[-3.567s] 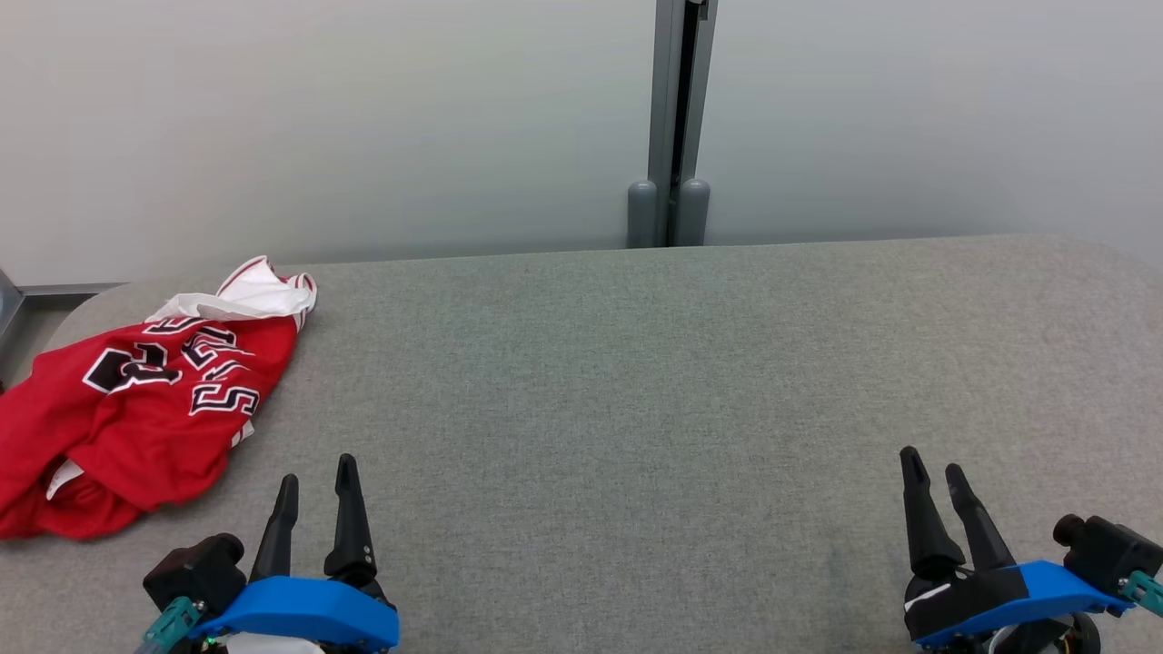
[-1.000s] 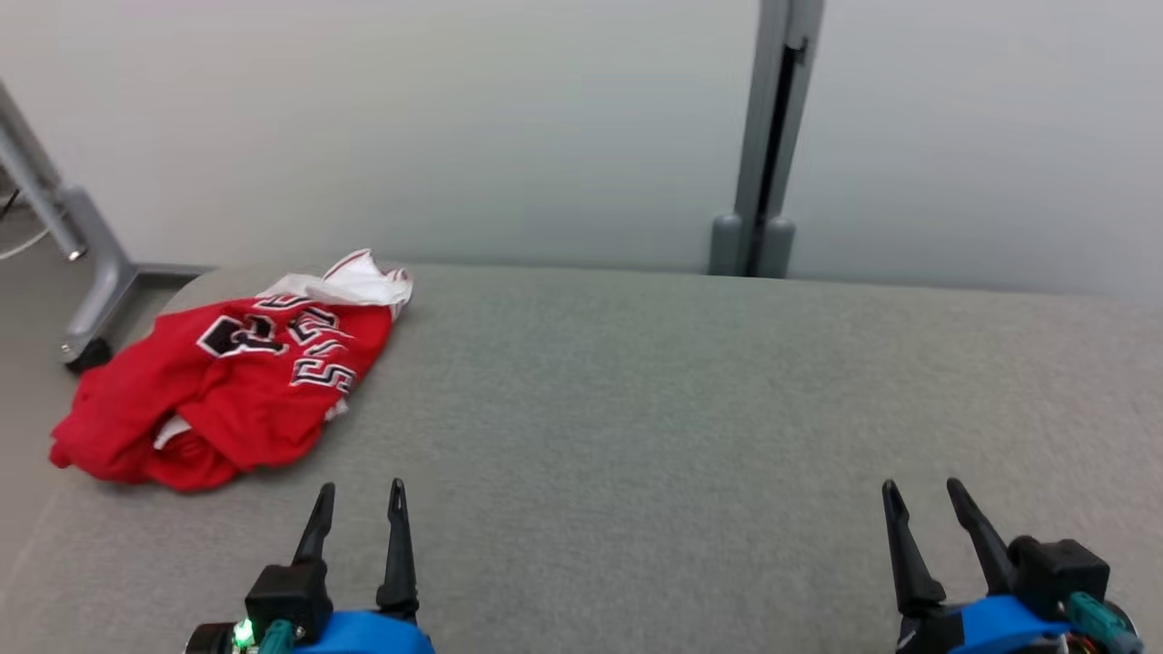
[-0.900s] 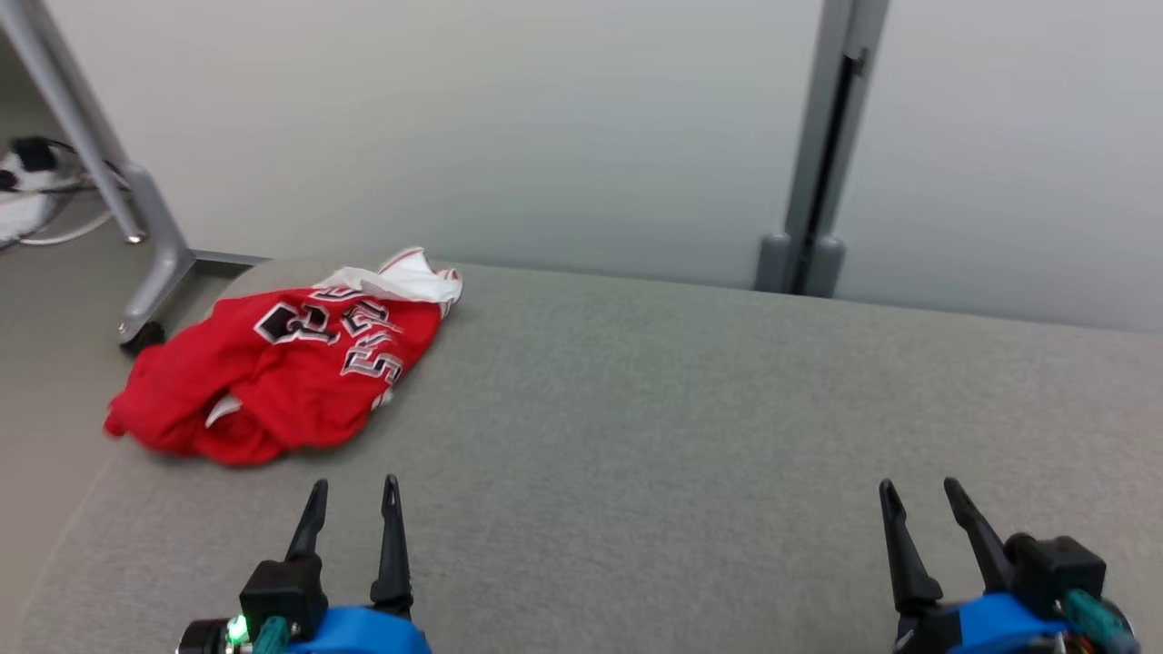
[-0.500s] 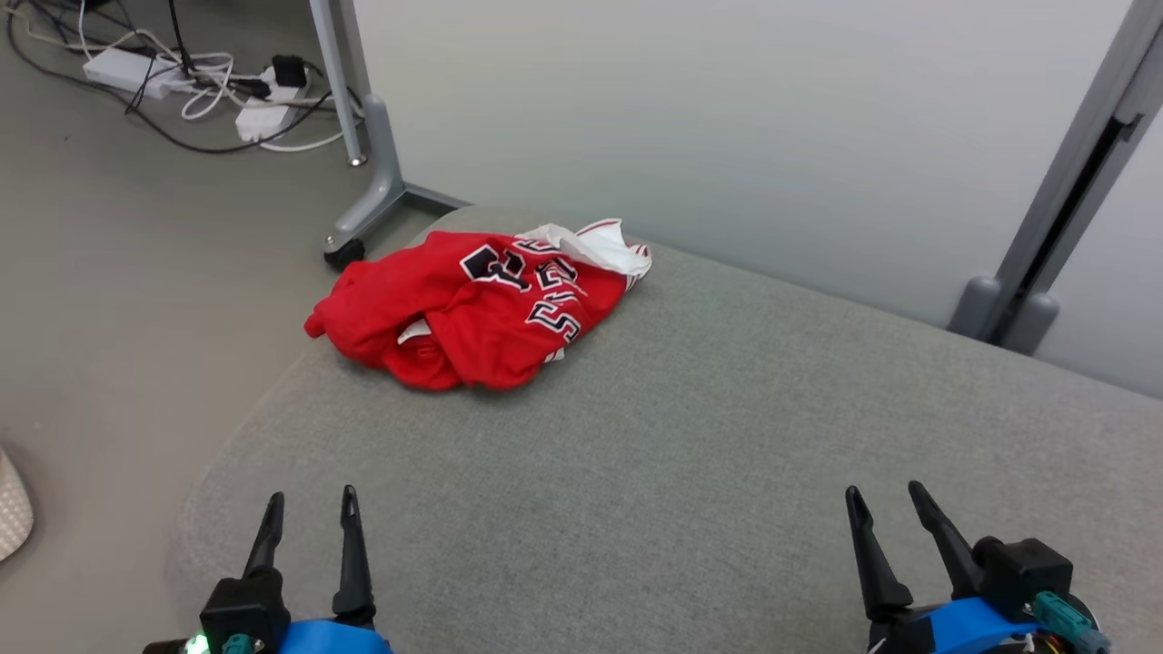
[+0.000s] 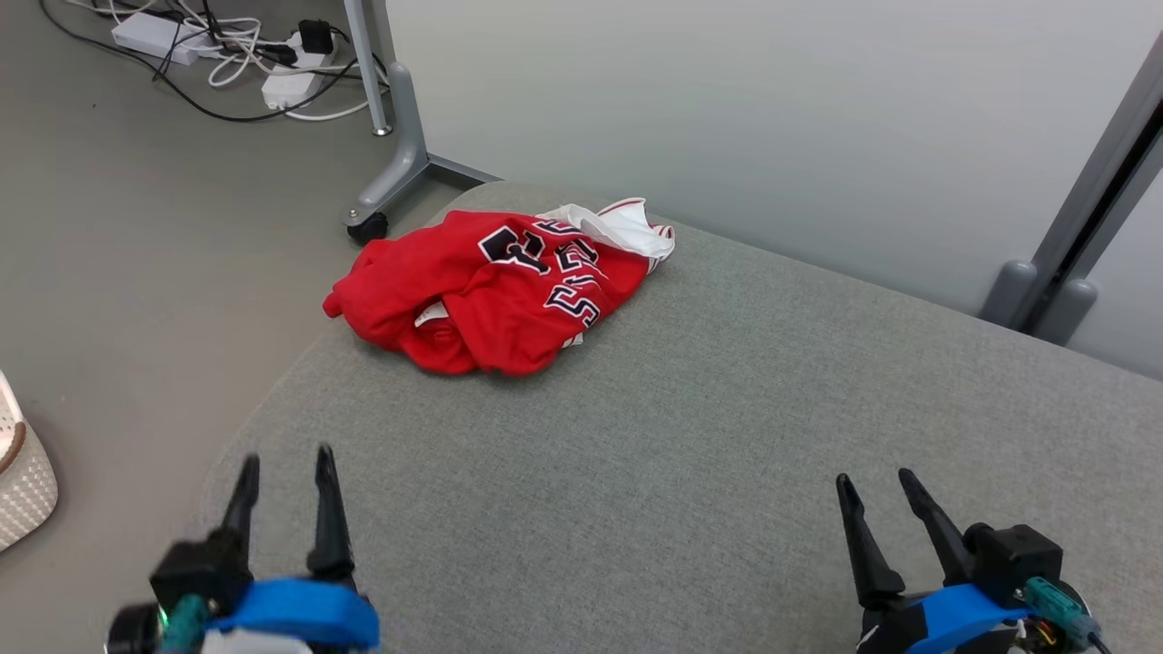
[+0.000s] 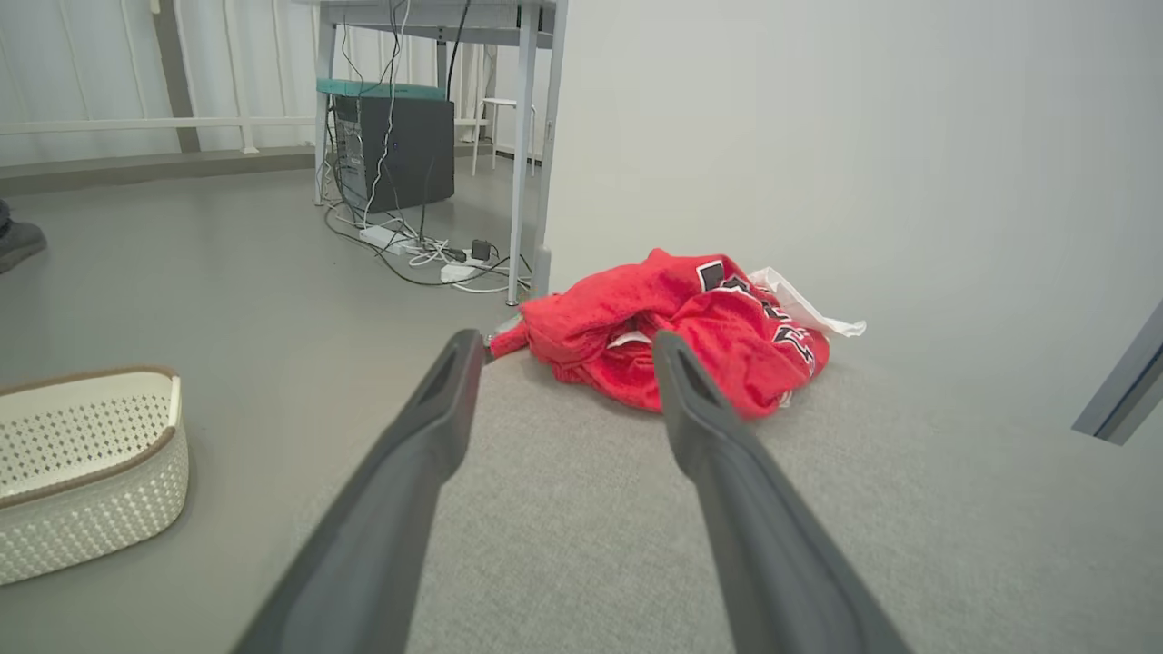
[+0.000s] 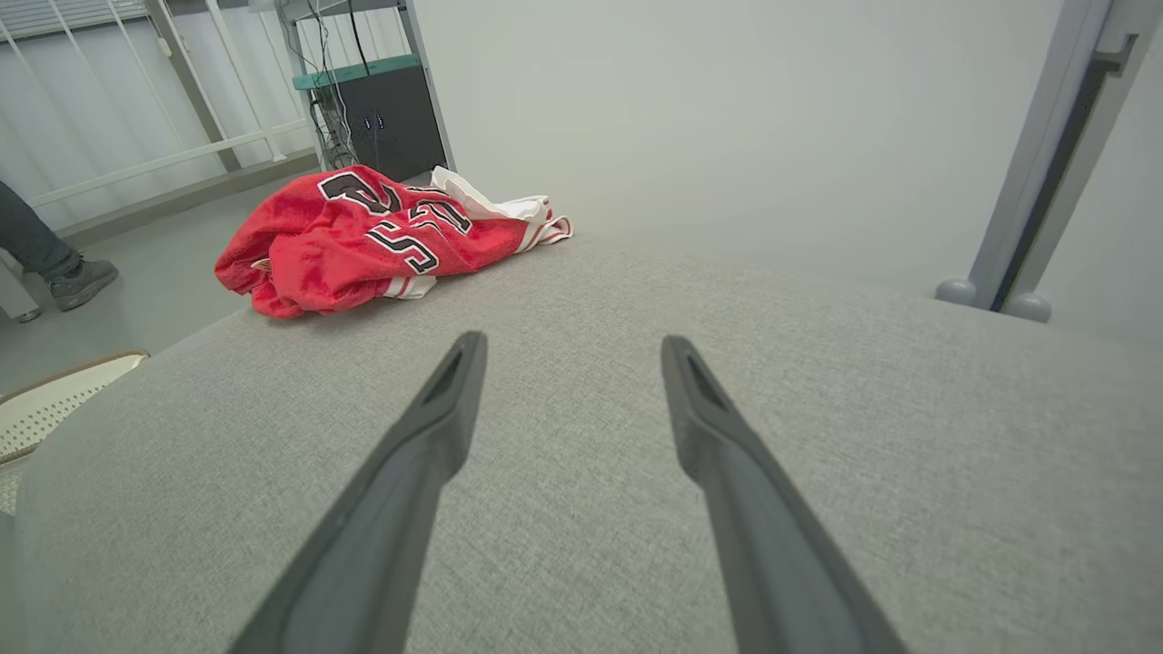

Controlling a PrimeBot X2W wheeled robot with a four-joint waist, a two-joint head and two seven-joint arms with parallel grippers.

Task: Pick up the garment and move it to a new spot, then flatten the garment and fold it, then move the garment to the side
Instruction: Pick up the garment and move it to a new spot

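White basket [image 5: 25,477] on floor, far left. L pincer [image 5: 284,457] spread wide, empty, low over near-left corner of surface [image 5: 654,436], pointing toward garment [image 5: 491,291], prob. lined up for first reach. Garment: red jersey, crumpled heap at far-left corner of surface, one fold sagging over edge, white lining up at back; not yet picked up. R pincer [image 5: 874,477] also wide apart, empty, near-right, well apart from garment. L wrist view adds dark PC tower [image 6: 395,150] w/ cables under desk; R wrist view adds person's shoe [image 7: 82,277].

Likely an office: partition panel [image 5: 727,118], computer tower [image 6: 393,150], floor cables [image 5: 232,65].
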